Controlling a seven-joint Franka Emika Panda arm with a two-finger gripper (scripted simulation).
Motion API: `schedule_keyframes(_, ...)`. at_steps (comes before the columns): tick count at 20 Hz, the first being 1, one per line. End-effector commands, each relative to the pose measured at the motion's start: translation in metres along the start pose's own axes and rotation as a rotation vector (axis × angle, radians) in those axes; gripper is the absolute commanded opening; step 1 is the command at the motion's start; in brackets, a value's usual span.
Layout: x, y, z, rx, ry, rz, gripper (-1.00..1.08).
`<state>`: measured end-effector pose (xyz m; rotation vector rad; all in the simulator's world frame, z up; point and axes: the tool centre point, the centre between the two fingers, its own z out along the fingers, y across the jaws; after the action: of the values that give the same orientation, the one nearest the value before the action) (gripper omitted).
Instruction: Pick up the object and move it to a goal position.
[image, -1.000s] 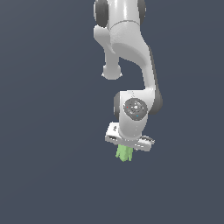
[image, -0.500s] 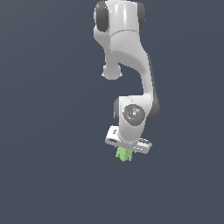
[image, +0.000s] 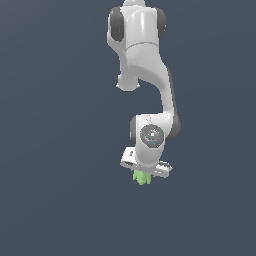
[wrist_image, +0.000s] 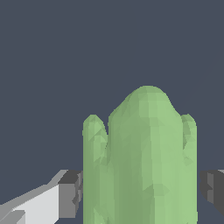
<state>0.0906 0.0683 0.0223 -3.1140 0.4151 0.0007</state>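
Note:
The object (image: 142, 177) is a small light green lumpy solid with ridged lobes. It rests on the ground just under the white gripper (image: 143, 176) in the exterior view, narrower than the hand. The white arm reaches down from the top of that view. In the wrist view the object (wrist_image: 142, 162) fills the middle, with a tall central lobe and a smaller lobe on each side. The gripper (wrist_image: 140, 190) is open around it: one grey finger pad (wrist_image: 72, 192) is close to one side and the other pad (wrist_image: 213, 189) shows at the picture's edge. The fingertips are hidden in the exterior view.
A plain dark blue-grey ground (image: 60, 150) lies all around the arm in both views. No other object, container or edge shows.
The arm has moved a little toward the exterior view's left and slightly downward, while the green object has stayed in place.

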Motion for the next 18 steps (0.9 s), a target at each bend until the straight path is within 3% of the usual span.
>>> schedule_keyframes(1,0.000,0.000,0.000,0.000,0.000,0.000,-1.00)
schedule_keyframes(18,-0.002,0.003,-0.022,0.000,0.001,0.000,-1.00)
